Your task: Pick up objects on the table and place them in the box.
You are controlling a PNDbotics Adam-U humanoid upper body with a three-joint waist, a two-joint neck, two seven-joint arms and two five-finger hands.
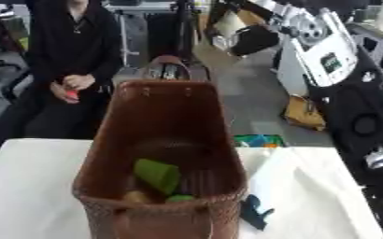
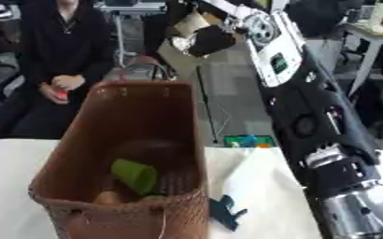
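Soft, even indoor light; both views blurred throughout.

The white tabletop (image 1: 31, 186) looks bright and slightly washed out, with no hard shadows on it. The inside of the brown woven basket (image 1: 166, 121) is dim, shading the green cup (image 2: 135, 176) lying there. Edges everywhere are smeared; the black robot arm (image 2: 325, 135) shows pale glare on its silver joint.

Beyond the far edge of your white counter (image 1: 31, 186): grey floor (image 1: 256, 93), with a small green-and-blue item (image 1: 256, 140) on it just past the edge. Farther back from the counter, a tan bag (image 1: 302, 113) on the floor; a white desk (image 2: 374, 37) at far right.
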